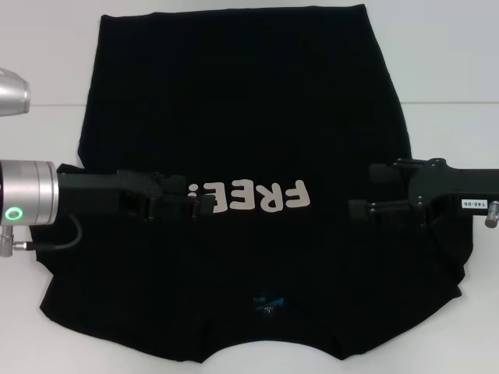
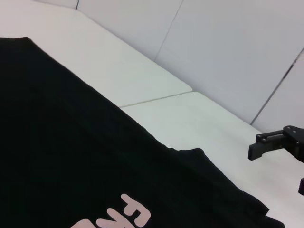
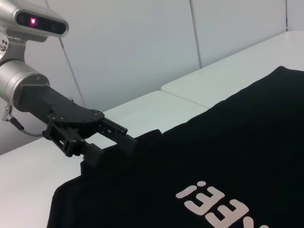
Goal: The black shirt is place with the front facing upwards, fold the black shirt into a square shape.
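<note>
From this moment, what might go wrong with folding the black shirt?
1. The black shirt still has both sleeves out at the sides, so a careless fold may leave them sticking out.
2. The left gripper reaches in over the "FREE!" print, while the right gripper sits nearer the side edge. This uneven placement may give a skewed fold.
3. The collar-side hem lies wavy, so wrinkles may get trapped.

A white table (image 1: 47, 47) with a seam, pale wall panels (image 3: 142, 42) behind.

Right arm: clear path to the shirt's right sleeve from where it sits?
Probably yes. The right gripper, open, hangs above the black shirt beside that sleeve, and nothing lies between; the left gripper is across the print.
</note>
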Controlling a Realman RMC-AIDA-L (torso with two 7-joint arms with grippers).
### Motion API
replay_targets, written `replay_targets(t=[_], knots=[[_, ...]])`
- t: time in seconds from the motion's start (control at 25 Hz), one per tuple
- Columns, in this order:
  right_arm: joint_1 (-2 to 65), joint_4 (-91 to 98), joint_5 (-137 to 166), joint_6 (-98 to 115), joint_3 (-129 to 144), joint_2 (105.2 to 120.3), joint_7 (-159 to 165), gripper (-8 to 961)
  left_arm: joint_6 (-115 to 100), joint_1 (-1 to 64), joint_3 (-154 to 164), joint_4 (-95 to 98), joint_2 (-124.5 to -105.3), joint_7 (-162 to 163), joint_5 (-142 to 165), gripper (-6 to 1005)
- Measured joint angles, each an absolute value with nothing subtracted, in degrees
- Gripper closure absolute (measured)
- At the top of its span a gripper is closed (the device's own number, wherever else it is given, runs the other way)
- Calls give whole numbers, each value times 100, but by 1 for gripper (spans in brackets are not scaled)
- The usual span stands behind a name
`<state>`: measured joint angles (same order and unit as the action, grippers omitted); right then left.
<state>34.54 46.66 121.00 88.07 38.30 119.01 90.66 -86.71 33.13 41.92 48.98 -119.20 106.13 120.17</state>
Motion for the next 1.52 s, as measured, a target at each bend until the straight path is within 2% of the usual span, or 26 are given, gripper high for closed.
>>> replay_targets(t=[0.36, 0.56, 0.68, 0.84, 0.96, 1.12, 1.52], knots=[[3458, 4666, 12093, 8803, 3815, 11876, 9169, 9, -8648, 3271, 4186, 4926, -11948, 10350, 12000, 121], [3537, 4642, 12003, 8473, 3690, 11836, 10199, 11, -8427, 3268, 3854, 4879, -11885, 11246, 11988, 122], [3704, 4569, 12014, 8146, 3660, 11639, 11793, 10, -8293, 3181, 3589, 4868, -11745, 12328, 12014, 122], [4003, 4095, 12035, 7861, 3675, 11149, 13601, 9, -8418, 2998, 3039, 4864, -11606, 13536, 12124, 122], [4205, 3826, 12018, 7842, 3639, 10862, 13851, 9, -8496, 2893, 2557, 4852, -11581, 13954, 12391, 121], [4318, 3911, 12052, 7735, 3655, 10768, 14061, 10, -8492, 2780, 2076, 4753, -11549, 14122, 12840, 121], [4367, 4058, 12054, 7664, 3688, 10748, 14158, 10, -8452, 2557, 1722, 4727, -11569, 14080, 13342, 152]])
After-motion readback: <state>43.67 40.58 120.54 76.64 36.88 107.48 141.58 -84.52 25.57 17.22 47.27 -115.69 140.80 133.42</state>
